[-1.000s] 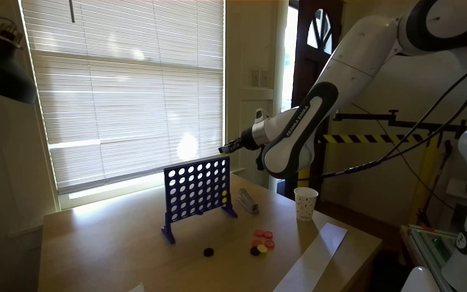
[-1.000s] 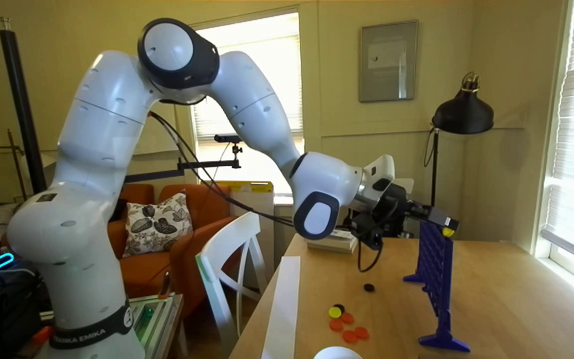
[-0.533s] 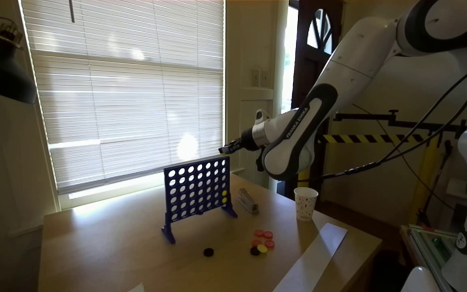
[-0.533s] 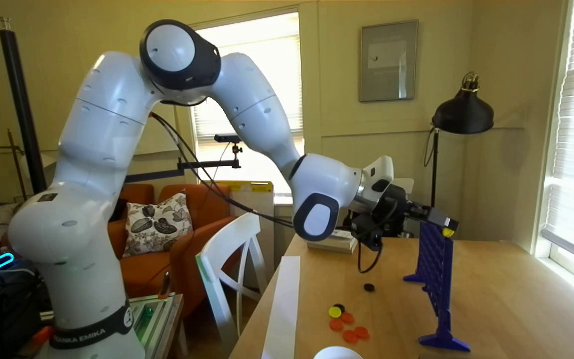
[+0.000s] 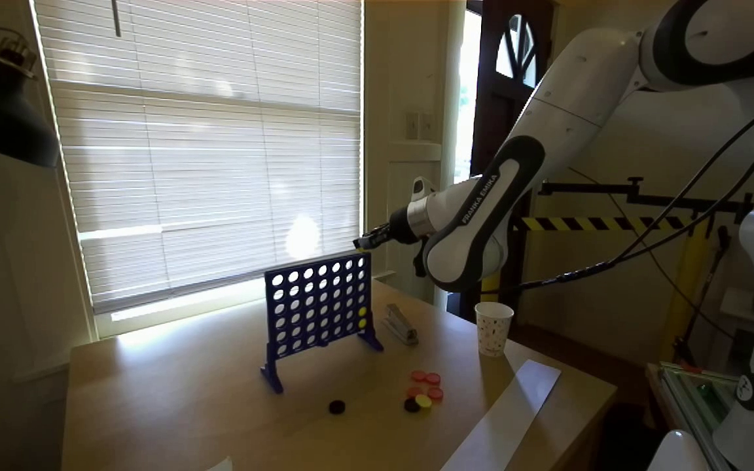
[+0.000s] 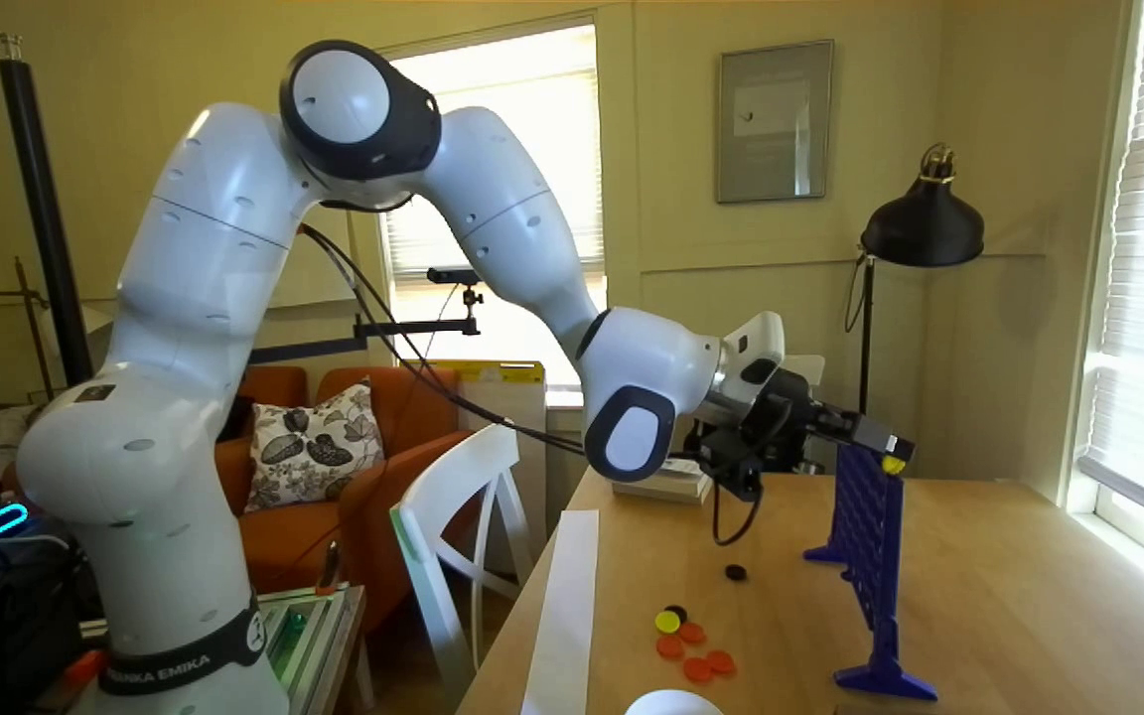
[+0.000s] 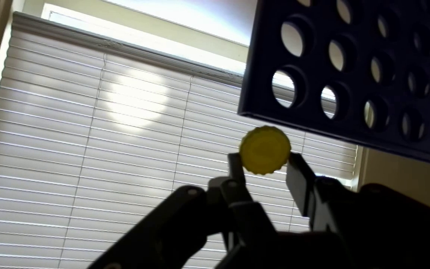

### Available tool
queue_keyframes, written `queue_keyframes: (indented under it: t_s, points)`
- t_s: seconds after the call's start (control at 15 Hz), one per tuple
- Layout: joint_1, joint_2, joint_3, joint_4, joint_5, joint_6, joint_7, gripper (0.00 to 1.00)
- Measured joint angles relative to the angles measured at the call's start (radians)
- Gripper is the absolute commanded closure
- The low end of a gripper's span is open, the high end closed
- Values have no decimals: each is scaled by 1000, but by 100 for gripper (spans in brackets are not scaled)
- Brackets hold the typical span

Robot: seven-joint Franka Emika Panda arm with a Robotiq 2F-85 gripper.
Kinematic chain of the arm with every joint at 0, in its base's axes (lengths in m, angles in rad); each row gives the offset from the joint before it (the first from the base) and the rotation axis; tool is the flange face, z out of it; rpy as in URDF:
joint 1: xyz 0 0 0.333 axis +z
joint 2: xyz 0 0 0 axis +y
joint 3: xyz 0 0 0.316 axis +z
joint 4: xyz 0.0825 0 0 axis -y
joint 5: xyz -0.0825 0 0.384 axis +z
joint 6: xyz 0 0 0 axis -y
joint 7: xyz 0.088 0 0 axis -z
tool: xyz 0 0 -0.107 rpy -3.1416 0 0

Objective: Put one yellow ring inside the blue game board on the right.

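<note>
Pincer (image 7: 265,158): pinching ring (image 7: 265,148)
Board (image 5: 315,296): just below pincer, cropped in wrist view; ring contact unclear
Table (image 5: 187,392): underneath
Blinds (image 5: 200,163): beyond

A: How is the yellow ring (image 7: 265,150) posed?

B: Wrist view: small flat disc, scalloped rim, round face showing, gripped at opposite sides. Both exterior views: just above the top edge, at one end, of the blue game board (image 5: 317,308); contact cannot be judged.

A: And the board?

B: Dark blue, upright on its feet on the table (image 5: 187,405), pierced by rows of round holes. Two more yellow rings (image 5: 362,323) fill the lowest two holes of the end column.
</note>
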Motion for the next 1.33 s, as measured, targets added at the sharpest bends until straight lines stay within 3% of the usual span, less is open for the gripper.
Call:
queue_keyframes:
  t_s: [1.33]
  points:
    - [25, 8, -31, 0, 0, 0, 0, 91]
